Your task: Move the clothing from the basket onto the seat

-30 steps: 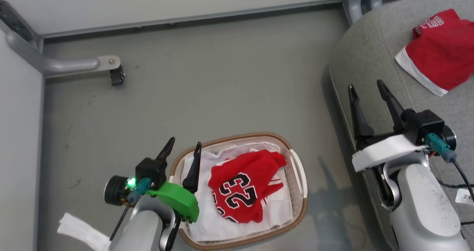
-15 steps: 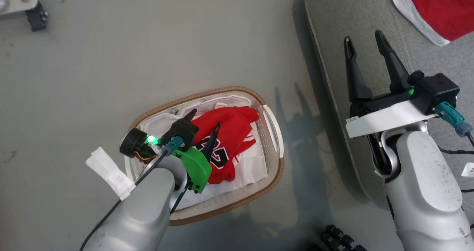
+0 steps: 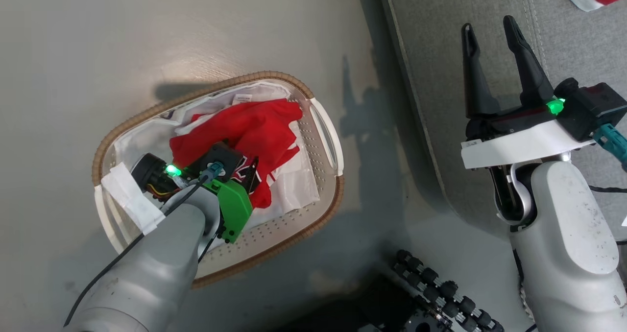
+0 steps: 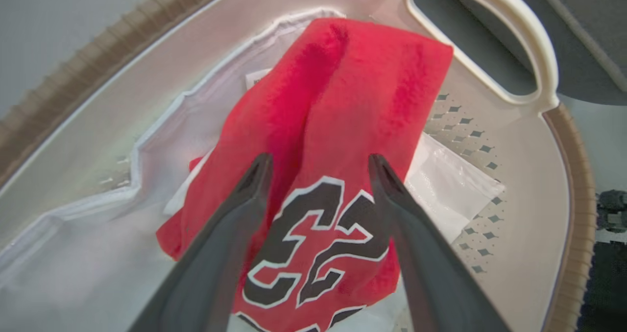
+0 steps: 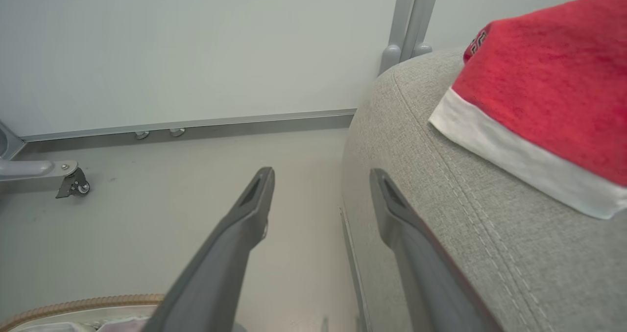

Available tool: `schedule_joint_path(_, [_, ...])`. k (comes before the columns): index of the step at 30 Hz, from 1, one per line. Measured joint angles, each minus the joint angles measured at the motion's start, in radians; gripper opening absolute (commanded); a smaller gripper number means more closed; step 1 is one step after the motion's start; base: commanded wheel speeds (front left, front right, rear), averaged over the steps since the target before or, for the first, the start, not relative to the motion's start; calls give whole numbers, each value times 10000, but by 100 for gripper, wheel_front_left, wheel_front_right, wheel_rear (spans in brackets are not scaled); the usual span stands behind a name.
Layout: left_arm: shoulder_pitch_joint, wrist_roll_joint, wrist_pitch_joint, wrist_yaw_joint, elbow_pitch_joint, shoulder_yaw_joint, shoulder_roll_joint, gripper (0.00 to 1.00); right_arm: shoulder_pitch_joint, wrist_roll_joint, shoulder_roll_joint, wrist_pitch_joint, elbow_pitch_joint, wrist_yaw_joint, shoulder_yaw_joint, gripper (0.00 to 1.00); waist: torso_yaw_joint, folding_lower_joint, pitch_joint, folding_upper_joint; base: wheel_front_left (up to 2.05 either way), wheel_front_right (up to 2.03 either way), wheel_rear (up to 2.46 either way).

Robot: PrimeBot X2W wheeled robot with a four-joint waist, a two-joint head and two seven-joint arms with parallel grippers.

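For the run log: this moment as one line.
left end effector: open over red jersey in basket | right end effector: open near sofa | second jersey: on sofa

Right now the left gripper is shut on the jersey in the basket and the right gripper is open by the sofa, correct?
Not shut: the left wrist view shows the left gripper open, fingers spread over the jersey in the basket. The right gripper is open by the sofa.
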Motion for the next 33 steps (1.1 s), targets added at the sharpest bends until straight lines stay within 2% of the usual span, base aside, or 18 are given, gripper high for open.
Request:
schedule_joint_path(9, [-437,-930,38,0,240,-1126,-42,100,68,-88,4,0,-48,0,-119,100,-260,0,627,0,0,0,0])
schedule_joint_path(10, [-478,-1028,15,0,240,-1214,-33,0,58,-90,6,0,-36,0,-98,100,-257,0,621,0,0,0,0])
schedule_joint_path(17, [-492,-1707,-17,0,267,-1290,29,0,-88,-186,21,0,173,0,127,100,-276,0,375,0,0,0,0])
schedule_joint_path(21, [-165,-1781,-33,0,-349,-1195,40,0,-73,-257,25,0,416,0,8,100,-211,0,-8,0,0,0,0])
schedule_joint_path(33, [1882,-1670,-44,0,-2138,-119,127,0,826,-830,40,0,1331,0,-311,100,516,-1,-2038,0,0,0,0])
